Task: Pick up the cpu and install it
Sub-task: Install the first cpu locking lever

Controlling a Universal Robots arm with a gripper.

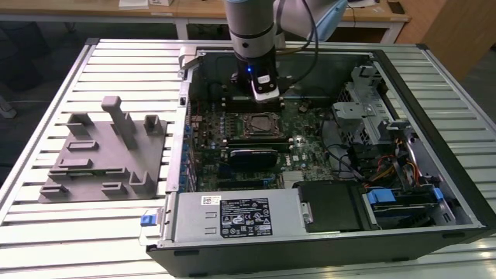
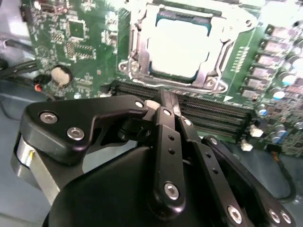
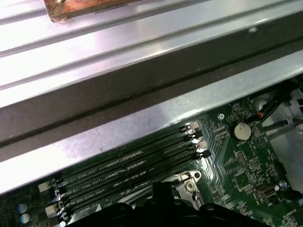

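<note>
The cpu (image 2: 179, 46), a flat square with a pale silvery top, lies inside the metal-framed socket (image 2: 215, 78) on the green motherboard. In the exterior view the cpu (image 1: 257, 124) sits in the middle of the open computer case. My gripper (image 1: 266, 96) hangs just behind the socket, a little above the board. In the second wrist view its black linkage fingers (image 2: 166, 137) converge to a point at my gripper (image 2: 164, 99), over the memory slots beside the socket. The fingers look shut with nothing between them, and they are apart from the cpu.
A grey plastic fixture (image 1: 104, 154) with upright posts stands on the slatted table at the exterior view's left. The case holds a power supply (image 1: 232, 216), a drive cage (image 1: 364, 110) and loose cables (image 1: 384, 168). Memory slots (image 3: 123, 175) run along the case wall (image 3: 142, 80).
</note>
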